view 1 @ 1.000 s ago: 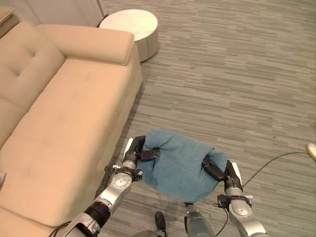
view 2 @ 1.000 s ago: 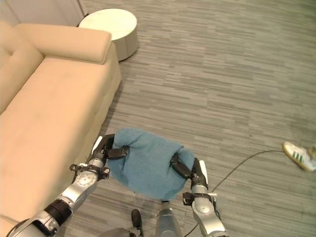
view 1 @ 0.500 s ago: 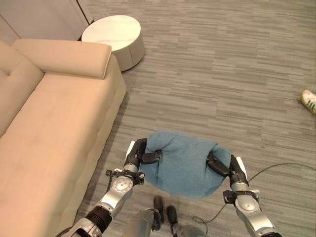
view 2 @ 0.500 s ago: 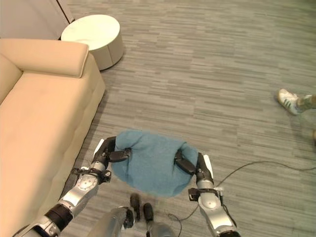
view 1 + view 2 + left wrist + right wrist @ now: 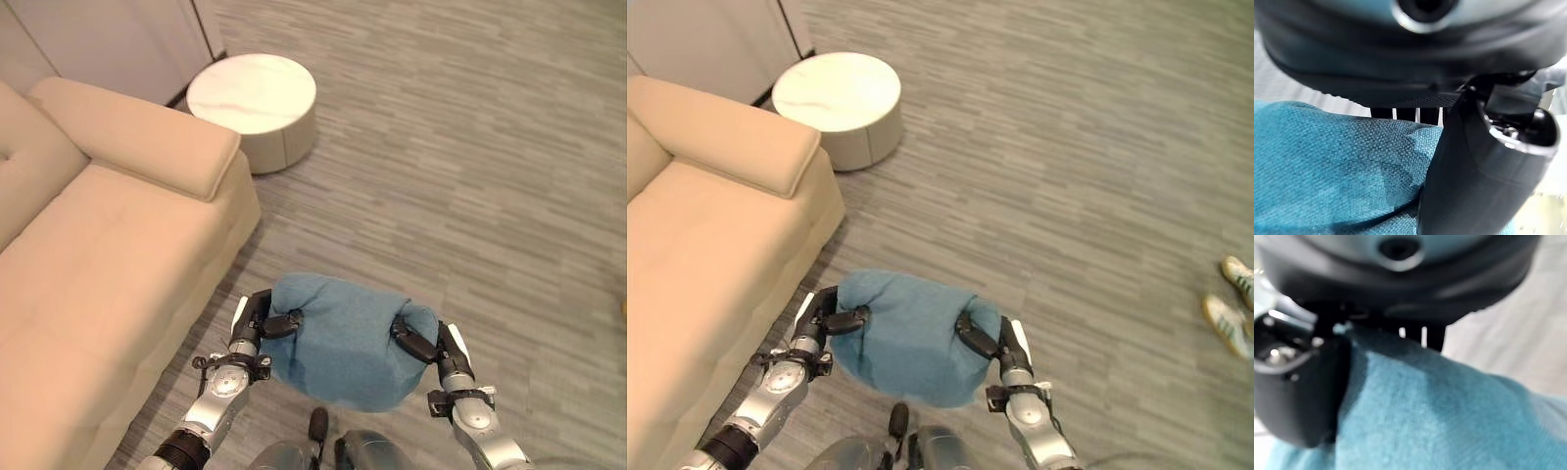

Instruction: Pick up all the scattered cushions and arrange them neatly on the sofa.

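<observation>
Both hands clamped on the teal cushion, carrying it above the floor.

My left hand [image 5: 257, 320] pinches the teal cushion [image 5: 343, 336] at its 9 o'clock edge, thumb curled over the top; right hand [image 5: 429, 341] does the same at 3 o'clock. To do this well: keep the squeeze even, swing toward the sofa [image 5: 88, 284] at 9 to 10 o'clock, lift over the seat edge. Round side table [image 5: 257, 108] at 11 o'clock, clear of the path; a person's shoes [image 5: 1232, 304] at 3 o'clock, well apart.
</observation>
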Controlling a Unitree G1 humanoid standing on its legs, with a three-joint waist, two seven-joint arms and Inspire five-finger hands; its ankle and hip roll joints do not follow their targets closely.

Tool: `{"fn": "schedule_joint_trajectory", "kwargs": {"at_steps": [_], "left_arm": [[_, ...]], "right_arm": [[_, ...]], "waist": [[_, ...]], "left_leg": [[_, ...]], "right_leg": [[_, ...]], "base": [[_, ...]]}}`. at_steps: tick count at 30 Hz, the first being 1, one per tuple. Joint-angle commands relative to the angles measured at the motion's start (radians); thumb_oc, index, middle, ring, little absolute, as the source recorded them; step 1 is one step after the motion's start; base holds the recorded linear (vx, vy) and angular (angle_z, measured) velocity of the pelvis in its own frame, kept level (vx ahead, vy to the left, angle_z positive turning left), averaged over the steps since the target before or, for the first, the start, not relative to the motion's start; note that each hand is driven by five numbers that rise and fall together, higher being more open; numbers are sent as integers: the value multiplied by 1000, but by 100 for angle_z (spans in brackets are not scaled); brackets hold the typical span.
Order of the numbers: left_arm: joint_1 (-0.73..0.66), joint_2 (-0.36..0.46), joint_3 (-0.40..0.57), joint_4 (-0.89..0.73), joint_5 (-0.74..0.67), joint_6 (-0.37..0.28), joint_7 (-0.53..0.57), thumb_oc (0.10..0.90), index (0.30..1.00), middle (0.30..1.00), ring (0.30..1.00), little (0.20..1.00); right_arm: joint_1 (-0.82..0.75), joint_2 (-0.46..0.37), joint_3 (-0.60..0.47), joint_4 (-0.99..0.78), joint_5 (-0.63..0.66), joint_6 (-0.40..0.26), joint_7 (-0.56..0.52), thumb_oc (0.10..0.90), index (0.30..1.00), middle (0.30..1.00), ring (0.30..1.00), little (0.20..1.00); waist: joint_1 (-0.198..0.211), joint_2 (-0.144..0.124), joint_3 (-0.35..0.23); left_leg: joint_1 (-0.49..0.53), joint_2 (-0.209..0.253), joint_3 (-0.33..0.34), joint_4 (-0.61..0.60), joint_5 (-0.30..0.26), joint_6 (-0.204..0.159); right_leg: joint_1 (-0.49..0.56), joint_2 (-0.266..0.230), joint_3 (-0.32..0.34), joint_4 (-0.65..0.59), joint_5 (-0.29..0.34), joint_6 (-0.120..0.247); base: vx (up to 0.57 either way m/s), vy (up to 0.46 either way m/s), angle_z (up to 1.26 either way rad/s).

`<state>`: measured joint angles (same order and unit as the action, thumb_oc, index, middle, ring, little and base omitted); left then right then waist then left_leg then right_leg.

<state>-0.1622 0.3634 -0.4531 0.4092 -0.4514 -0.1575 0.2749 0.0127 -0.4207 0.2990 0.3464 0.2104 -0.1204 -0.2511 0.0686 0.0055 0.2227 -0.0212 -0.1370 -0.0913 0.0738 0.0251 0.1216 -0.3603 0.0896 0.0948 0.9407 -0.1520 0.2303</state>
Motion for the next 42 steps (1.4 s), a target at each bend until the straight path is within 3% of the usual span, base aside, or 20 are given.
{"fn": "schedule_joint_trajectory", "kwargs": {"at_steps": [1, 5, 6, 7, 8, 9, 10, 16, 17, 19, 23, 27, 28, 30, 33, 34, 37, 39, 40, 42], "left_arm": [[-152, -155, -66, -71, 10, -125, -52, 400, 300, 300, 300, 300], [-153, -156, -66, -70, 9, -126, -52, 400, 300, 300, 300, 300], [-155, -184, -52, -38, -17, -126, -35, 400, 300, 300, 300, 300], [-146, -206, -44, -33, -56, -132, -23, 400, 300, 300, 300, 300], [-146, -205, -44, -33, -56, -132, -24, 400, 300, 300, 300, 300], [-147, -216, -45, -35, -76, -132, -20, 400, 300, 300, 300, 300], [-142, -214, -47, -22, -86, -127, -23, 400, 300, 300, 300, 300], [-142, -213, -47, -22, -86, -127, -23, 400, 300, 300, 300, 300], [-115, -197, -26, -39, -105, -89, -26, 400, 300, 300, 300, 300], [-95, -185, -19, -51, -97, -81, -31, 400, 300, 300, 300, 300], [-29, -167, 11, -66, -82, -65, -40, 400, 300, 300, 300, 300], [9, -151, 36, -76, -66, -61, -41, 400, 300, 300, 300, 300], [-4, -130, 30, -73, -39, -51, -30, 400, 300, 300, 300, 300], [-1, -117, 34, -81, -21, -51, -31, 400, 300, 300, 300, 300], [1, -112, 31, -89, -8, -47, -30, 400, 300, 300, 300, 300], [-17, -110, 23, -87, 20, -46, -35, 400, 300, 300, 300, 300], [-39, -123, 6, -65, 52, -45, -43, 400, 300, 300, 300, 300], [-39, -125, 6, -64, 52, -46, -43, 400, 300, 300, 300, 300], [-61, -136, 1, -56, 71, -57, -42, 400, 300, 300, 300, 300], [-72, -145, -7, -53, 66, -62, -41, 400, 300, 300, 300, 300]], "right_arm": [[-70, 25, 0, -125, 71, -136, 50, 400, 300, 300, 300, 300], [-71, 24, 0, -124, 71, -136, 50, 400, 300, 300, 300, 300], [-78, 24, 7, -136, 66, -122, 53, 400, 300, 300, 300, 300], [-66, 12, -1, -160, 66, -126, 54, 400, 300, 300, 300, 300], [-66, 12, -1, -160, 67, -126, 54, 400, 300, 300, 300, 300], [-70, 7, -4, -168, 73, -124, 45, 400, 300, 300, 300, 300], [-79, 1, -11, -168, 73, -122, 22, 400, 300, 300, 300, 300], [-80, 2, -11, -168, 73, -122, 22, 400, 300, 300, 300, 300], [-107, -10, -4, -187, 53, -113, 13, 400, 300, 300, 300, 300], [-122, -5, 0, -185, 49, -108, 9, 400, 300, 300, 300, 300], [-117, 18, 16, -194, 36, -95, 29, 400, 300, 300, 300, 300], [-89, 34, 23, -211, 1, -82, 56, 400, 300, 300, 300, 300], [-77, 57, 31, -211, -5, -74, 63, 400, 300, 300, 300, 300], [-65, 70, 28, -212, -5, -76, 63, 400, 300, 300, 300, 300], [-55, 76, 24, -210, 1, -82, 64, 400, 300, 300, 300, 300], [-40, 80, 6, -215, 26, -88, 58, 400, 300, 300, 300, 300], [-32, 71, -15, -218, 38, -90, 50, 400, 300, 300, 300, 300], [-32, 70, -15, -218, 38, -90, 50, 400, 300, 300, 300, 300], [-25, 60, -26, -224, 25, -86, 54, 400, 300, 300, 300, 300], [-16, 54, -24, -231, 13, -85, 57, 400, 300, 300, 300, 300]], "waist": [[-132, 47, -103], [-137, 51, -101], [-117, 15, -117], [-122, 8, -114], [-126, 6, -120], [-129, 1, -100], [-138, -7, -88], [-139, -9, -92], [-94, -17, -108], [-77, -22, -97], [-49, 0, -124], [-22, -5, -147], [-43, -3, -125], [-55, 4, -119], [-67, 7, -113], [-100, 4, -106], [-137, -4, -104], [-139, 1, -100], [-166, 16, -92], [-182, 5, -99]], "left_leg": [[37, -53, -243, -10, -125, -95], [39, -51, -248, -10, -126, -95], [77, -88, -304, 102, -213, -108], [-3, -57, -248, 262, -184, -159], [-13, -61, -250, 266, -182, -160], [-92, -25, -148, 371, -180, -167], [-161, 58, 59, 406, -213, -149], [-166, 56, 59, 404, -209, -149], [-250, 168, 138, 0, -65, -175], [-310, 193, 157, -78, -29, -187], [-279, 222, 190, -118, 21, -191], [-269, 191, 170, -37, 39, -165], [-218, 173, 168, -13, 8, -131], [-175, 167, 164, -21, -18, -114], [-148, 160, 156, -35, -26, -111], [-92, 133, 136, -63, -49, -113], [-28, 105, 99, -95, -81, -123], [-21, 108, 95, -97, -84, -123], [51, 118, 62, -104, -134, -140], [90, 104, 44, -86, -180, -145]], "right_leg": [[25, 8, 213, -778, 130, -81], [33, 7, 208, -788, 133, -81], [70, -26, 221, -856, 204, -66], [136, -40, 175, -866, 203, -88], [130, -44, 173, -868, 206, -87], [157, -70, 126, -860, 193, -100], [184, -100, 31, -858, 175, -120], [179, -102, 31, -858, 177, -120], [289, -119, -127, -889, 84, -138], [334, -120, -145, -897, 59, -144], [413, -118, -151, -908, 21, -127], [421, -159, -125, -810, 11, -102], [305, -180, -105, -507, 120, -74], [243, -177, -99, -417, 167, -69], [199, -153, -94, -396, 159, -81], [153, -101, -94, -554, 92, -102], [88, -108, -55, -822, 134, -95], [99, -106, -60, -830, 136, -95], [-10, -132, -63, -973, 192, -60], [1, -133, -67, -991, 211, -53]], "base": [[365, -200, 350], [178, -124, 240], [593, -551, 67], [585, -550, 113], [136, -249, 127], [48, -216, 222], [52, -218, 227], [99, -42, 108], [667, -76, 63], [489, 5, 154], [450, 218, 59], [349, 227, -42], [277, 245, 11], [387, 264, -15], [261, 86, 1], [485, 30, -17], [442, -34, -9], [321, -70, 39], [585, -158, 47], [589, -231, 32]]}}
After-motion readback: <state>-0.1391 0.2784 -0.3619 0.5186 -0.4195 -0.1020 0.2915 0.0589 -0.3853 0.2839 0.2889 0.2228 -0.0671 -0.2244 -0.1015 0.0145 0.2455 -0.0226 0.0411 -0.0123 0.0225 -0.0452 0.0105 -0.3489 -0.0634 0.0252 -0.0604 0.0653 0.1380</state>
